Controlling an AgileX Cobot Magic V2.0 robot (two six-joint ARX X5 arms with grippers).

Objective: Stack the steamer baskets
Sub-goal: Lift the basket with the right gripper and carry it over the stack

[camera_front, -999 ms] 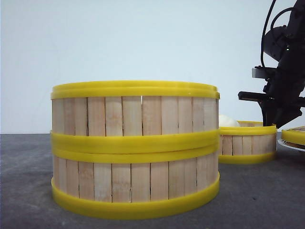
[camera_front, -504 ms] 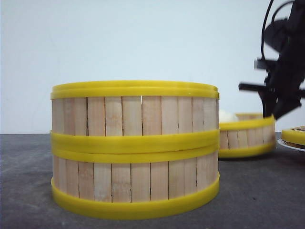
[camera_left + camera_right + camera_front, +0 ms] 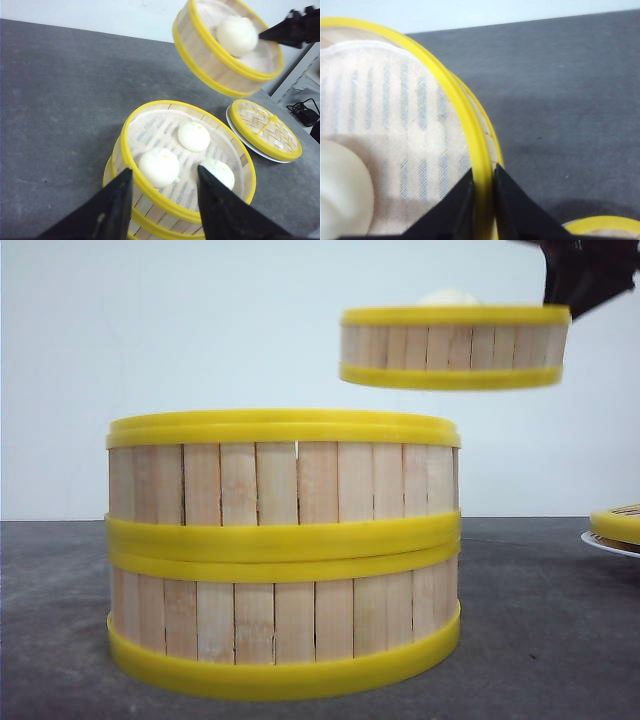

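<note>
Basket (image 3: 455, 346) airborne in the front view above two stacked baskets (image 3: 284, 550), right gripper (image 3: 588, 270) cropped by the frame edge, left wrist view, left gripper (image 3: 164, 197) spread empty over three buns (image 3: 158, 166), plate (image 3: 240, 135) mostly under a woven lid (image 3: 265, 129), right wrist view, fingers (image 3: 462, 207) clamping the basket's rim, one bun (image 3: 345, 192) cut off.

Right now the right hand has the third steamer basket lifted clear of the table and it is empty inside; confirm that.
Not quite. The right hand does hold the third steamer basket in the air, gripping its rim, but it is not empty: the left wrist view shows a white bun inside it.
</note>
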